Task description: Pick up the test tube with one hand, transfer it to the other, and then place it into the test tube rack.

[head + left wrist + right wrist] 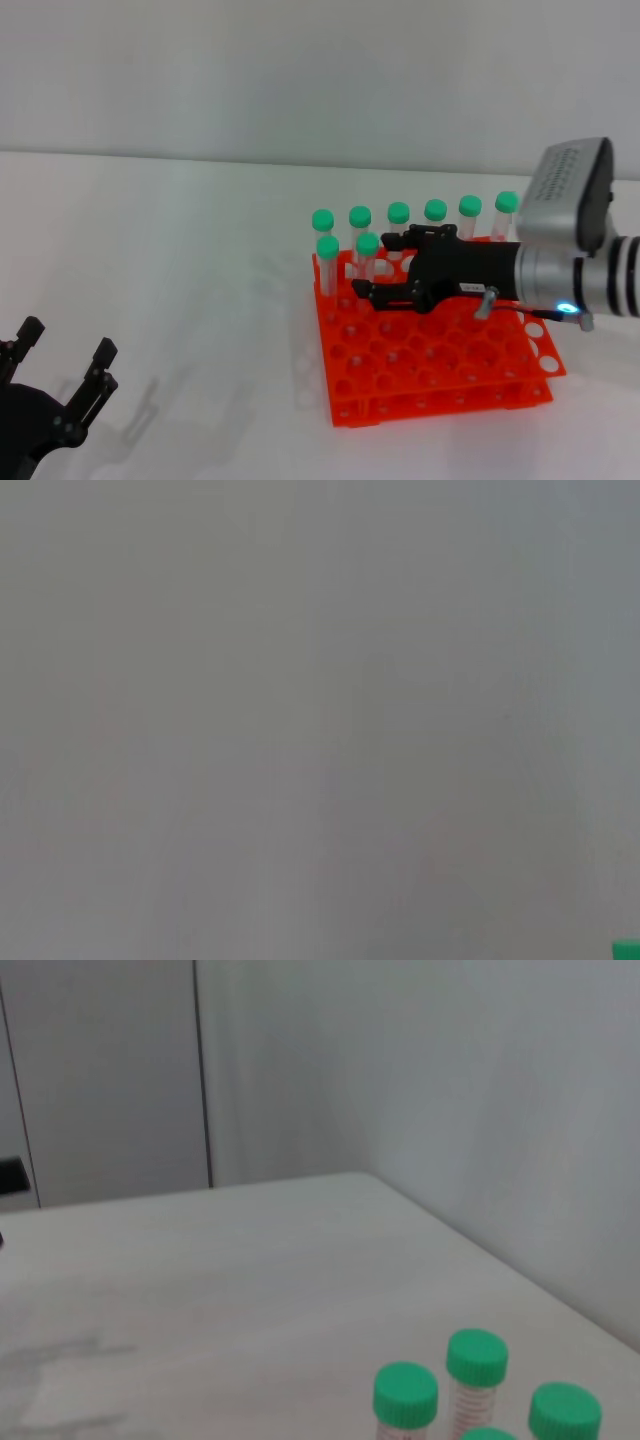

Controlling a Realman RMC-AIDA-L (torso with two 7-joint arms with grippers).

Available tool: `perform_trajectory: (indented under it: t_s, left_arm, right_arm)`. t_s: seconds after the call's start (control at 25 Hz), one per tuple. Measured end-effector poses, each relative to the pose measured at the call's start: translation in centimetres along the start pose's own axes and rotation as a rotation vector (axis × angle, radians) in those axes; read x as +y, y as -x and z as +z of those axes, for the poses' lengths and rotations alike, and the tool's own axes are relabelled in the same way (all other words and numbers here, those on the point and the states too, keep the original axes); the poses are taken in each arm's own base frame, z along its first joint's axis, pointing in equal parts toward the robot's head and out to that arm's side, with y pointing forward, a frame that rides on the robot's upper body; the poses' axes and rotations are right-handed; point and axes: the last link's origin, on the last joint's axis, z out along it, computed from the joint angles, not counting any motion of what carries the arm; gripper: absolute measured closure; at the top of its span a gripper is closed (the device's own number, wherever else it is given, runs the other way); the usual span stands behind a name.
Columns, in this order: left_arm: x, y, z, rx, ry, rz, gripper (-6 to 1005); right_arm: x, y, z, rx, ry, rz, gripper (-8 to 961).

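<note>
Where unreadable red print marks tubes (pixel 476 1390), right gripper (pixel 378 268) hovers.

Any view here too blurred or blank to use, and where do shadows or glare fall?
Head view: evenly lit, with soft faint shadows on the table left of the test tube rack and beside the left gripper; no glare. A blue light glows on the right gripper arm. Left wrist view: almost blank grey, only a green sliver at one corner. Right wrist view: usable, green caps slightly soft.
</note>
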Motion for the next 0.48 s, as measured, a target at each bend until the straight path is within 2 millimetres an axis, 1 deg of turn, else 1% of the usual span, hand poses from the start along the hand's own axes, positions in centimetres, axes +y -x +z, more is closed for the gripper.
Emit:
perform_trajectory:
  t_s: [0.2,0.32,0.36,0.4,0.48]
  left_arm:
    - [0.0,0.0,0.1,0.002,0.001,0.000,194]
    - [0.1,0.0,0.3,0.004,0.005,-0.001,194]
    - [0.1,0.0,0.3,0.005,0.006,-0.001,194]
    - [0.1,-0.1,0.4,0.006,0.007,-0.002,194]
    - [0.1,-0.1,0.5,0.007,0.009,-0.001,194]
  right_arm:
    - [-0.4,-0.4,-1.6,-0.038,0.013,0.038,79]
    - [-0.7,-1.1,-2.5,-0.034,0.005,0.052,78]
    - [-0.9,-1.5,-3.2,-0.043,-0.001,0.071,78]
    - [-0.9,-1.5,-3.2,-0.043,-0.001,0.071,78]
    - [-1.1,-1.7,-4.1,-0.072,-0.010,0.101,77]
